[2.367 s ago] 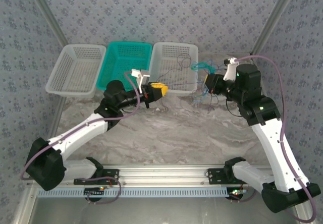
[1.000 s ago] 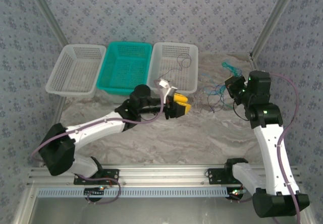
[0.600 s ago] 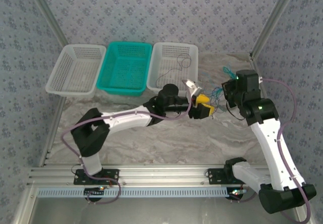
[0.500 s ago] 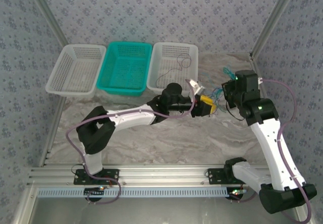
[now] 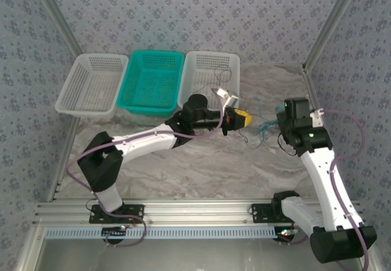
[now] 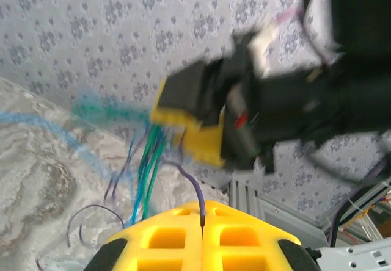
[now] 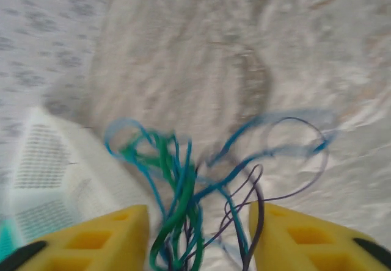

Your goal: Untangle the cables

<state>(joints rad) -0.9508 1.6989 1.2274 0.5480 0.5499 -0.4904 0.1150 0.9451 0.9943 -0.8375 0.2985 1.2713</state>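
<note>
On the right arm's side of the teal basket (image 5: 153, 82), beyond the white basket (image 5: 211, 54) that stands just beside it, the cables (image 5: 264, 128) hang in a loose tangle of blue, green and dark strands above the marbled table (image 5: 201, 167). The tangle is well apart from the teal basket and near the front corner of the white one. The left arm (image 5: 146, 143) reaches across in front of the teal basket, and the left gripper (image 5: 241, 119) is between the white basket and the tangle. In the left wrist view its two yellow fingers (image 6: 134, 246) are pressed together, and a dark wire (image 6: 197, 191) comes out of the seam between them, so this gripper is closed on the wire. The right gripper (image 7: 198, 215) is on the far side of the tangle from the teal basket. Its yellow fingers (image 7: 104, 237) stand apart, so it is open, and blue and green strands pass through the gap between them; I cannot tell if they touch the fingers. Seen from the left wrist, the right gripper is blurred and green strands hang below it. One thin black wire (image 5: 215, 79) lies alone inside the white basket. A second white basket (image 5: 91, 88) stands just beside the teal basket on its other side.
</note>
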